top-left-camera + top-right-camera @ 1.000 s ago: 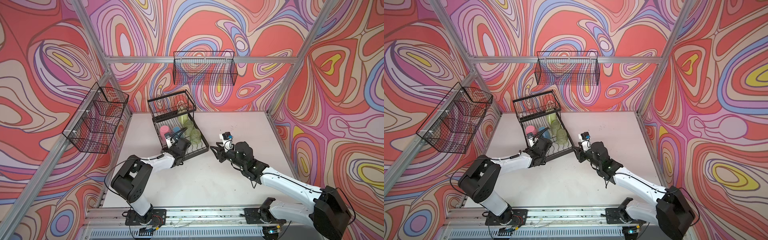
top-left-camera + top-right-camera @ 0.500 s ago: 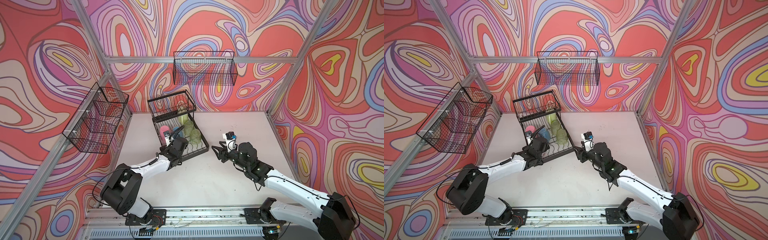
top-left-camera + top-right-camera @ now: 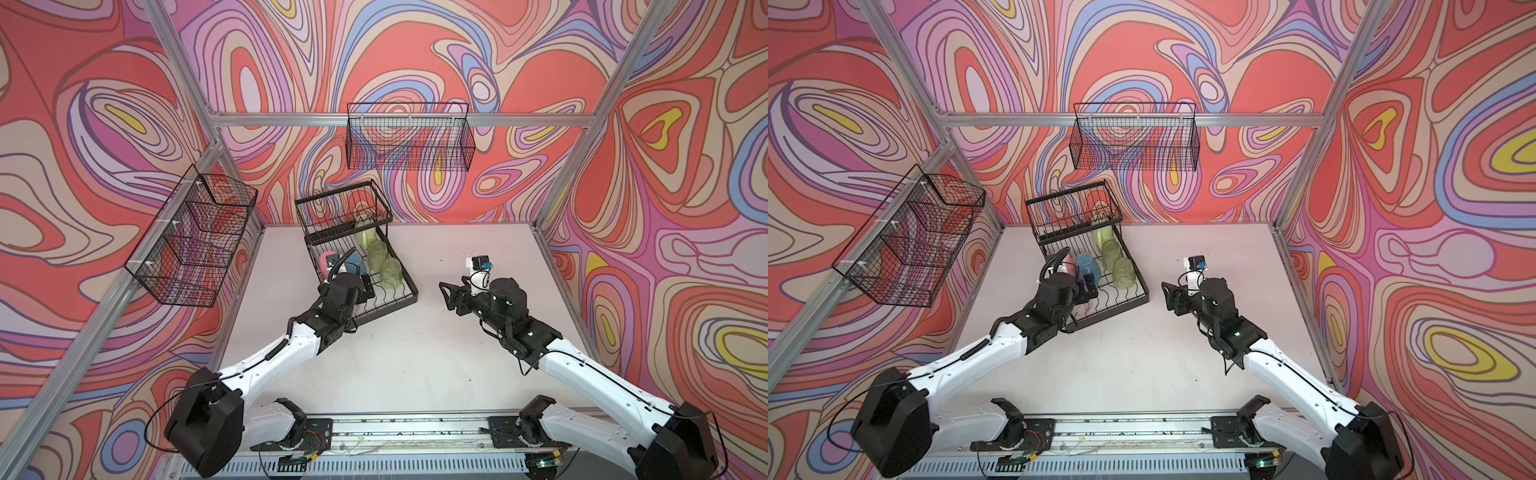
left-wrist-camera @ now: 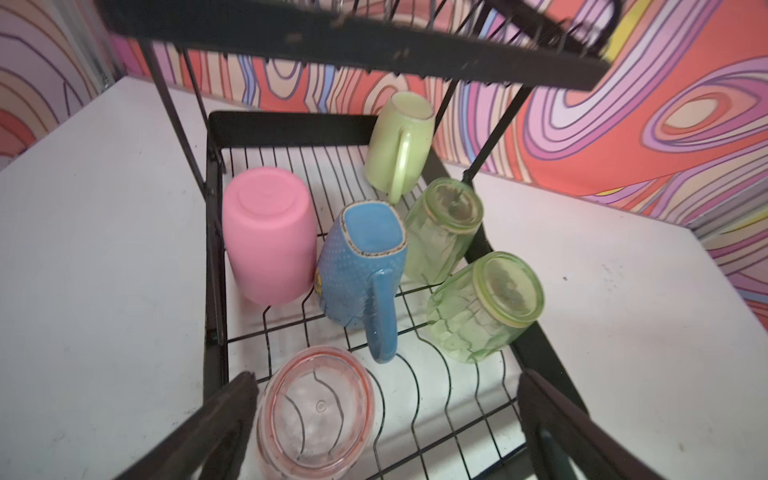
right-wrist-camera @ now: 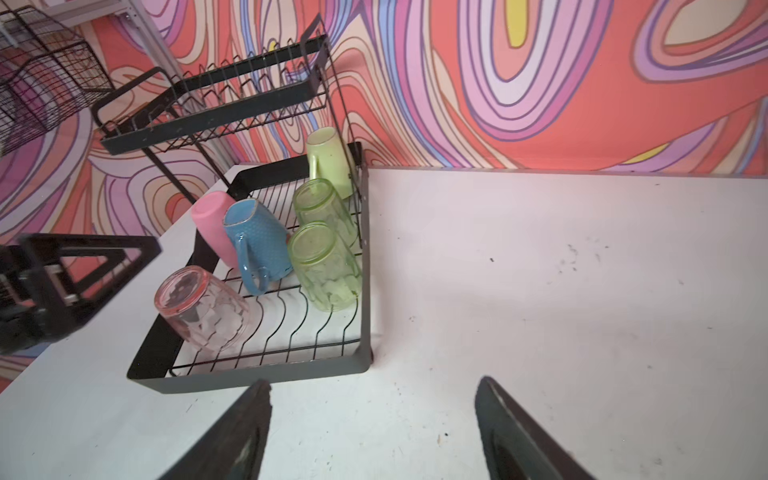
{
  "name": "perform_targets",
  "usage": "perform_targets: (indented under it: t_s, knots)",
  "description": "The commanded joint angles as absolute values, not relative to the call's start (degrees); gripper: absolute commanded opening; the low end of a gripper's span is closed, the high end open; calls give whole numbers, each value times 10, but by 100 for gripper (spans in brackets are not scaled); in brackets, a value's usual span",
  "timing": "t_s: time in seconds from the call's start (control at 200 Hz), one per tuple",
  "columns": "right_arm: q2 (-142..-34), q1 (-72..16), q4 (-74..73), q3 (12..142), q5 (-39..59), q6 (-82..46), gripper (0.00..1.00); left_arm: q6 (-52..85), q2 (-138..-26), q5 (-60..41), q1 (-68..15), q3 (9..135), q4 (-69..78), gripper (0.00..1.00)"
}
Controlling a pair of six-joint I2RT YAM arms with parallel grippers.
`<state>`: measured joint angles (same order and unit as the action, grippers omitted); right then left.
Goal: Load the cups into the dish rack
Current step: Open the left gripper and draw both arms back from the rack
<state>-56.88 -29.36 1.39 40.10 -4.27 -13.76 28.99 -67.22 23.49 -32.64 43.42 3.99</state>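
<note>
Clock is read in a top view, 12 at the back wall. My left end effector (image 4: 386, 376) is spread fully wide and grips nothing. It hovers over the 7 o'clock corner of the dish rack (image 3: 390, 309). The clear pink tumbler (image 4: 318, 411) stands base-up under it, between my fingers (image 4: 228, 411) and close to one of them. I can't tell if that finger touches the glass; the other is well clear. My right end effector (image 5: 374, 382) is also wide open and empty, over bare table (image 5: 540, 270). The rack is at its 9 o'clock, near but apart.

Rack sits at 11 o'clock on the table: black wire, flat lower tray with wavy dividers. The raised upper basket (image 3: 349, 224) overhangs the 12 o'clock end. All six cups are on the lower tray, base-up.
- Opaque pink tumbler (image 4: 266, 232): smooth matte, at the 9 o'clock edge.
- Blue mug (image 4: 361, 266): dimpled, squarish base, just beside it, handle toward my left end effector.
- Yellow-green mug (image 4: 399, 141): 12 o'clock end, under the basket.
- Back green tumbler (image 4: 442, 230) and front green tumbler (image 4: 484, 305): clear faceted, along the 2–3 o'clock edge.

Fine-mesh wall baskets hang at 12 o'clock (image 3: 409, 141) and 9 o'clock (image 3: 195, 237), well apart from both arms.
</note>
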Motion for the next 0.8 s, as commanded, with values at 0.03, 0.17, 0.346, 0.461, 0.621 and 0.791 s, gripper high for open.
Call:
perform_targets:
  t_s: [0.03, 0.17, 0.346, 0.461, 0.621, 0.791]
  knots:
    - [-542, -252, 58, 414, -99, -119, 83, 212, -626, 219, -328, 454, -4, 100]
    - [-521, -175, 29, 374, -109, -123, 85, 209, -594, 266, -312, 476, -84, 100]
    - [-576, -95, -87, 324, -138, -171, 87, 299, -551, 296, -224, 448, -146, 100]
    - [-633, -75, -144, 315, -166, -182, 88, 373, -518, 230, -110, 400, -146, 100]
    - [-680, -64, -211, 287, -200, -138, 89, 370, -519, 200, -22, 353, -130, 100]
    - [-717, -46, -266, 257, -189, -96, 90, 344, -583, 231, -15, 324, -55, 100]
